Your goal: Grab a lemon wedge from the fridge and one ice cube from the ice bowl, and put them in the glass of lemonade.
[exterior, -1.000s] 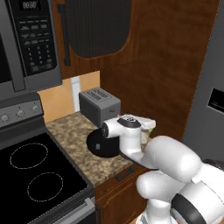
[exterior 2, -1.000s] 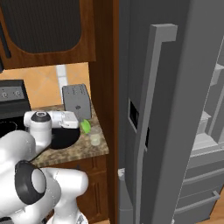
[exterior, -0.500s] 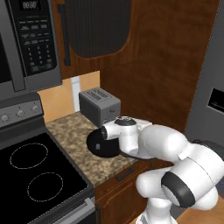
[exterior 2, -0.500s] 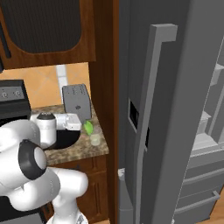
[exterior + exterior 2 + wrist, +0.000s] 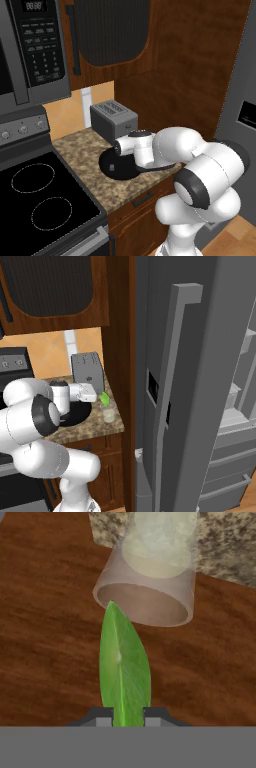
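Lemon wedge (image 5: 124, 667): green, smooth, faintly veined flesh, slight sheen.
Glass of lemonade (image 5: 152, 572): clear glass, smooth wall, cloudy pale liquid.
Counter (image 5: 85, 155): speckled brown-tan granite, polished.
Ice bowl (image 5: 112, 167): black, glossy.
Toaster (image 5: 113, 119): grey brushed metal, matt.
Fridge (image 5: 200, 381): grey steel, satin; black dispenser panel.
Cabinet side (image 5: 170, 65): reddish-brown wood, visible grain, low sheen.
Stovetop (image 5: 35, 200): black glass, glossy.
Microwave (image 5: 35, 50): dark grey metal.

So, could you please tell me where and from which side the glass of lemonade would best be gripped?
Probably across the glass of lemonade side wall, partway up, coming level from the counter's front edge: it stands upright with straight, round sides, and the toaster crowds it from behind. The gripper is shut on the lemon wedge now.
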